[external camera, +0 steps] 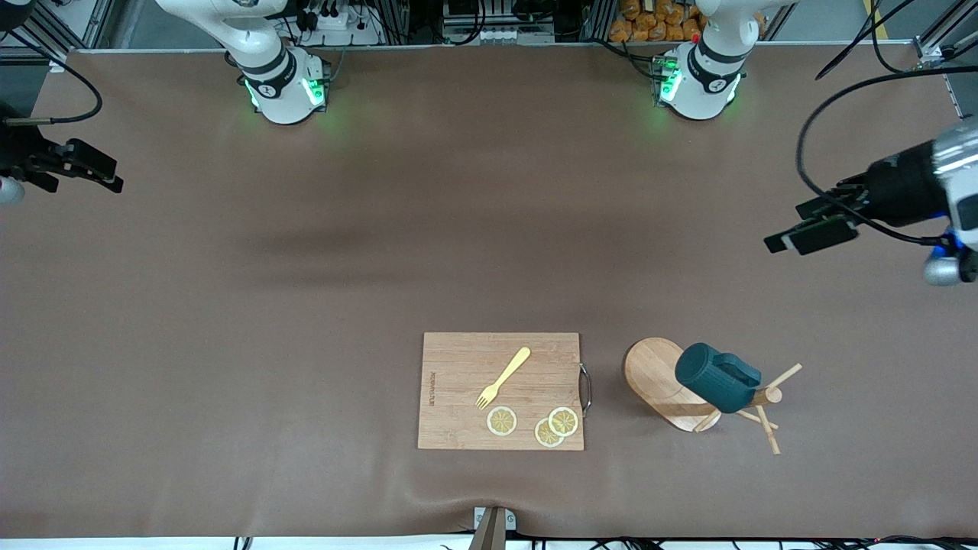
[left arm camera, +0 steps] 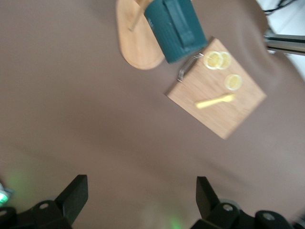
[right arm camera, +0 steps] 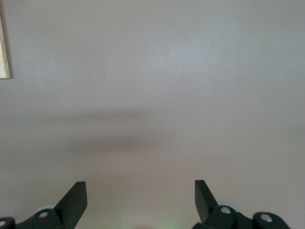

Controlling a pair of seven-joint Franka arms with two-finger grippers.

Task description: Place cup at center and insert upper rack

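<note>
**Cup hung on rack, both my grippers wide and clear of it**

- Brown table mat (external camera: 306,305): carries everything. Task things sit toward its edge nearest the front camera.
- Rectangular bamboo cutting board with metal handle (external camera: 466,367): near the middle of that edge. On it a yellow plastic fork (external camera: 504,376) and three dried lemon slices (external camera: 502,421).
- Wooden mug rack with oval base and pegs (external camera: 649,370): just beside the board, toward my left arm's end. The dark green ribbed cup (external camera: 714,376) hangs on it, tilted, off the mat.
- My left gripper (external camera: 806,233): in the air over the mat's edge at the left arm's end, fingers spread, holding nothing.
- My right gripper (external camera: 88,168): over the opposite edge of the mat, fingers likewise apart, nothing between them.

Judgement: the cup is not at the mat's centre. No upper rack that could be inserted shows, so I cannot judge that part.
</note>
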